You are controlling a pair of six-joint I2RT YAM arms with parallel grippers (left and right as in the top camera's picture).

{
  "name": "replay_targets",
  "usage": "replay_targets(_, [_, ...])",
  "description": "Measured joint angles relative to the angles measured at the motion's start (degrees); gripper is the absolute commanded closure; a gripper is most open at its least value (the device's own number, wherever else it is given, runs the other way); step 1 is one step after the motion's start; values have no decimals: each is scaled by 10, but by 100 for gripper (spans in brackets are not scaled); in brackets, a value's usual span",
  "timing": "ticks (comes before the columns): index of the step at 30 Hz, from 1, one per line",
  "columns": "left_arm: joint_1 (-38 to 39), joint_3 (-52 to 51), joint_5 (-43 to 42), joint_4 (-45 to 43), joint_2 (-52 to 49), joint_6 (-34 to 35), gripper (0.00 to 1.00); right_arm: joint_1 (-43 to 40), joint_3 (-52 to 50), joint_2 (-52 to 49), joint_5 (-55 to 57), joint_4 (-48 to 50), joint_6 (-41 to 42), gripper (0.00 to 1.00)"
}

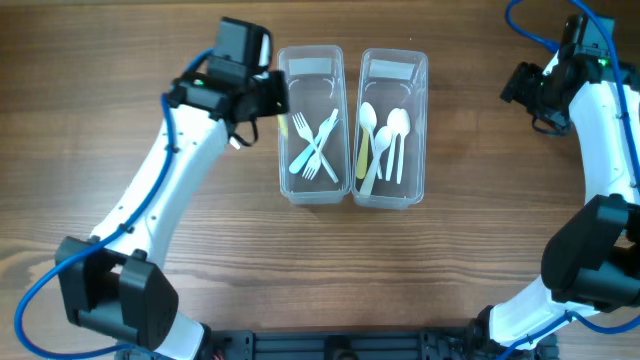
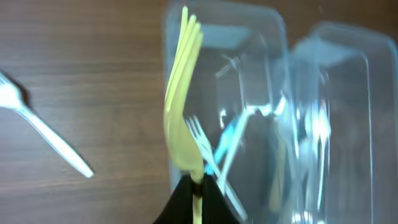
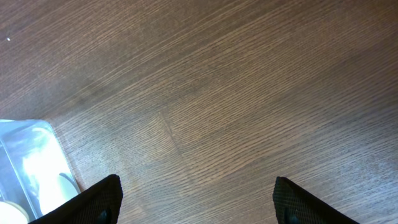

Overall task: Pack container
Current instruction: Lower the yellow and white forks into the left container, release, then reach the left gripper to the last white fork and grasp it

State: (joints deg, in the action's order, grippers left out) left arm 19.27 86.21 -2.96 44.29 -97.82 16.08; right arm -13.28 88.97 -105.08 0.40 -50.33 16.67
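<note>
Brown wood-grain table (image 1: 470,270) fills every view. Two clear plastic tubs stand side by side on it. The left container (image 1: 311,196) holds crossed white forks (image 1: 315,150), and the right container (image 1: 390,202) holds spoons (image 1: 385,140), one of them yellow. At the left container's left wall, the left gripper (image 2: 198,199) pinches a yellow fork (image 2: 180,93) by its handle. A white fork (image 2: 46,134) lies on the wood nearby. Well apart, the right gripper (image 3: 196,202) hangs spread over bare wood.

Bright, even light; left-wrist view blurred (glare on containers (image 2: 249,68)).
</note>
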Motion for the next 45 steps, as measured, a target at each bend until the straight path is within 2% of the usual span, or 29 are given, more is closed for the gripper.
replay_targets(3, [24,0,2,28,0,-17,96,0,0,0,0,1,0,22])
replay_targets(4, [31,0,2,36,0,-21,89,0,0,0,0,2,0,22])
replay_targets(6, [45,0,2,57,0,-27,50,0,0,0,0,4,0,22])
replay_targets(7, [47,0,2,59,-1,-30,46,0,0,0,0,5,0,22])
replay_targets(8, [48,0,2,61,-1,-33,45,0,0,0,0,8,0,22])
replay_targets(11, [47,0,5,54,-5,-33,54,0,0,0,0,11,0,22])
replay_targets(16, [21,7,31,38,-6,5,48,0,0,0,0,10,0,22])
replay_targets(22, [-142,17,51,59,-10,178,56,0,0,0,0,11,0,22])
replay_targets(24, [-186,20,49,58,-31,231,67,0,0,0,0,11,0,22])
replay_targets(25, [-200,21,45,53,-50,253,69,0,0,0,0,12,0,22])
replay_targets(33, [-226,21,-4,-16,-216,365,67,0,0,0,0,10,0,22])
replay_targets(40, [-226,21,1,-58,-230,386,67,0,0,0,0,6,0,22])
replay_targets(43, [-226,21,1,-68,-235,387,58,0,0,0,0,6,0,22])
replay_targets(45, [-225,21,1,-81,-242,380,58,0,0,0,0,6,0,22])
